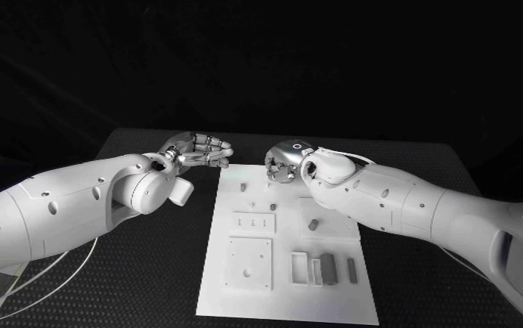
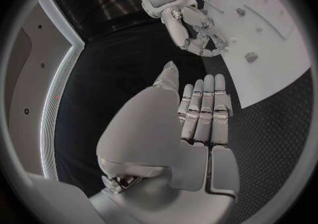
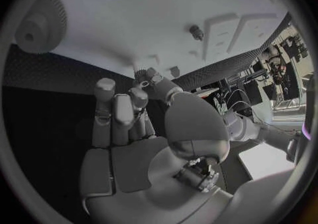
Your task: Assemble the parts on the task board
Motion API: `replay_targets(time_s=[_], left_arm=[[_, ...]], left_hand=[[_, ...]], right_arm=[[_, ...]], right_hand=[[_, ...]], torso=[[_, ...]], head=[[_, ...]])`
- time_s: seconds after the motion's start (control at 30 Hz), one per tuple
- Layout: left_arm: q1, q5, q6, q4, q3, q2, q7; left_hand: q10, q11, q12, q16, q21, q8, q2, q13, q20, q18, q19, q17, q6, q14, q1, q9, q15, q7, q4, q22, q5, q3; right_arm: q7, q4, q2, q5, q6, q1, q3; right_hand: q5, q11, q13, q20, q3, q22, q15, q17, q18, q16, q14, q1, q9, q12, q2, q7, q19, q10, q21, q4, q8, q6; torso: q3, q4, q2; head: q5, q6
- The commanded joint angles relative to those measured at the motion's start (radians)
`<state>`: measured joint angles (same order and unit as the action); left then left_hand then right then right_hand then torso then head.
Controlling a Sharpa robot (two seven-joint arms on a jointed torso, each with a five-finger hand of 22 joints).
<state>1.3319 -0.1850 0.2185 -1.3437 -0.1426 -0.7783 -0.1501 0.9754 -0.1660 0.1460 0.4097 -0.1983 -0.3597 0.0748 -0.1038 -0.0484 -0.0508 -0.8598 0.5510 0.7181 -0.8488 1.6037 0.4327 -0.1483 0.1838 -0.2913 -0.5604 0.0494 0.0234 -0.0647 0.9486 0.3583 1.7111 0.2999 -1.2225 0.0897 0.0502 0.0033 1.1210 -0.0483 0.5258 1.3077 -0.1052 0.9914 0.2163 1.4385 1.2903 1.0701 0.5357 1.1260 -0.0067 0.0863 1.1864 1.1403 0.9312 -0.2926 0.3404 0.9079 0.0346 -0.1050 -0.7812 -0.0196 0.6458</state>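
The white rectangular plastic task board lies flat on the black table; small grey block parts sit near its close end, probably light, stiff, best pinched by their sides. Left robot hand curled empty, right robot hand closed on a small ribbed grey part, both at its far end

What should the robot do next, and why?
Probably settle the right hand's grip on the small grey part near the far end of the task board. The right hand is closed on it there, the left hand hovers empty off the board's edge, and parts lie loose on the board.
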Motion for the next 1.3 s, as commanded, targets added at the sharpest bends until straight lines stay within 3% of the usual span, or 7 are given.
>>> replay_targets(time_s=[0.03, 0.23, 0.47, 0.7, 1.0, 1.2, 1.3], left_arm=[[0.005, -0.003, -0.015, -0.006, 0.001, 0.0, -0.011], [0.008, -0.003, -0.014, -0.006, 0.001, -0.002, -0.01], [0.009, -0.003, -0.016, -0.004, 0.001, 0.0, -0.009], [0.009, -0.003, -0.016, -0.002, 0.001, 0.001, -0.008], [0.009, -0.003, -0.017, 0.002, 0.001, 0.003, -0.007], [0.009, -0.003, -0.017, 0.004, 0.001, 0.002, -0.007], [0.009, -0.003, -0.018, 0.004, 0.001, 0.005, -0.007]], left_hand=[[-0.003, 0.004, -0.004, -0.006, 0.006, 0.003, -0.001, 0.002, -0.001, 0.001, -0.006, 0.002, -0.007, -0.008, -0.01, -0.001, -0.001, 0.003, 0.0, 0.001, 0.0, -0.008], [-0.003, 0.004, -0.004, -0.006, 0.006, 0.003, 0.0, 0.002, -0.001, 0.001, -0.006, 0.002, -0.006, -0.008, -0.01, -0.001, -0.001, 0.003, 0.0, 0.001, 0.0, -0.008], [-0.003, 0.004, -0.005, -0.007, 0.007, 0.004, 0.0, 0.002, -0.001, 0.001, -0.006, 0.002, -0.006, -0.008, -0.011, -0.001, -0.001, 0.003, 0.0, 0.001, 0.0, -0.008], [-0.003, 0.004, -0.005, -0.008, 0.007, 0.004, 0.0, 0.002, -0.001, 0.001, -0.006, 0.003, -0.006, -0.008, -0.011, -0.001, -0.001, 0.003, 0.0, 0.001, 0.0, -0.008], [-0.003, 0.004, -0.006, -0.009, 0.008, 0.004, 0.0, 0.002, -0.001, 0.001, -0.006, 0.004, -0.006, -0.008, -0.012, -0.002, -0.001, 0.004, 0.0, 0.002, 0.0, -0.008], [-0.003, 0.004, -0.007, -0.009, 0.008, 0.004, 0.0, 0.002, -0.001, 0.001, -0.006, 0.004, -0.007, -0.008, -0.012, -0.002, -0.001, 0.003, 0.0, 0.002, 0.0, -0.009], [-0.003, 0.004, -0.007, -0.01, 0.008, 0.004, 0.001, 0.003, -0.001, 0.001, -0.006, 0.004, -0.007, -0.008, -0.012, -0.002, -0.001, 0.003, 0.0, 0.002, 0.0, -0.009]], right_arm=[[-0.027, 0.001, -0.002, 0.038, 0.031, 0.0, 0.0], [-0.023, -0.007, -0.007, 0.037, 0.026, -0.001, 0.0], [-0.023, -0.013, -0.009, 0.038, 0.006, -0.001, 0.0], [-0.024, -0.02, -0.009, 0.038, -0.012, -0.001, 0.0], [-0.022, -0.015, -0.011, 0.03, -0.02, -0.001, 0.0], [-0.02, -0.029, -0.018, 0.019, -0.013, -0.001, 0.001], [-0.018, -0.037, -0.025, 0.007, -0.008, 0.0, 0.002]], right_hand=[[0.0, -0.002, -0.002, -0.007, 0.002, 0.018, -0.001, -0.001, 0.045, 0.003, 0.007, -0.006, -0.001, -0.006, -0.006, 0.028, 0.002, 0.004, 0.004, 0.003, -0.004, 0.02], [0.0, -0.001, -0.003, -0.007, 0.002, 0.018, 0.0, -0.004, 0.045, 0.002, 0.007, -0.007, -0.001, -0.008, -0.008, 0.028, 0.002, 0.005, 0.003, 0.003, -0.007, 0.017], [0.0, -0.001, -0.003, -0.008, 0.003, 0.017, 0.0, -0.006, 0.045, 0.001, 0.006, -0.008, -0.001, -0.008, -0.009, 0.029, 0.003, 0.005, 0.003, 0.004, -0.009, 0.016], [0.0, 0.0, -0.004, -0.008, 0.004, 0.017, 0.001, -0.007, 0.045, 0.001, 0.006, -0.009, -0.001, -0.009, -0.009, 0.029, 0.003, 0.005, 0.002, 0.004, -0.01, 0.015], [0.0, 0.0, -0.004, -0.008, 0.004, 0.017, 0.001, -0.008, 0.045, 0.001, 0.006, -0.012, 0.0, -0.01, -0.009, 0.03, 0.003, 0.006, 0.002, 0.005, -0.011, 0.016], [0.0, 0.001, -0.005, -0.007, 0.004, 0.016, 0.002, -0.01, 0.045, 0.0, 0.005, -0.015, 0.0, -0.01, -0.01, 0.03, 0.003, 0.006, 0.001, 0.005, -0.013, 0.014], [0.0, 0.008, -0.006, -0.007, 0.005, 0.015, 0.008, -0.016, 0.045, -0.003, 0.002, -0.02, -0.007, -0.013, -0.025, 0.038, 0.002, 0.005, -0.001, 0.005, -0.035, -0.017]], torso=[[0.0019, 0.0011, -0.005], [0.0049, -0.0045, -0.01], [0.0054, -0.0053, -0.012], [0.0046, 0.0, -0.012], [0.0036, -0.0054, -0.013], [0.004, -0.0047, -0.014], [0.0041, -0.0043, -0.014]], head=[[0.002, -0.003], [0.0, -0.004], [0.0, -0.003], [0.001, -0.001], [-0.003, -0.001], [-0.002, -0.001], [0.001, -0.002]])
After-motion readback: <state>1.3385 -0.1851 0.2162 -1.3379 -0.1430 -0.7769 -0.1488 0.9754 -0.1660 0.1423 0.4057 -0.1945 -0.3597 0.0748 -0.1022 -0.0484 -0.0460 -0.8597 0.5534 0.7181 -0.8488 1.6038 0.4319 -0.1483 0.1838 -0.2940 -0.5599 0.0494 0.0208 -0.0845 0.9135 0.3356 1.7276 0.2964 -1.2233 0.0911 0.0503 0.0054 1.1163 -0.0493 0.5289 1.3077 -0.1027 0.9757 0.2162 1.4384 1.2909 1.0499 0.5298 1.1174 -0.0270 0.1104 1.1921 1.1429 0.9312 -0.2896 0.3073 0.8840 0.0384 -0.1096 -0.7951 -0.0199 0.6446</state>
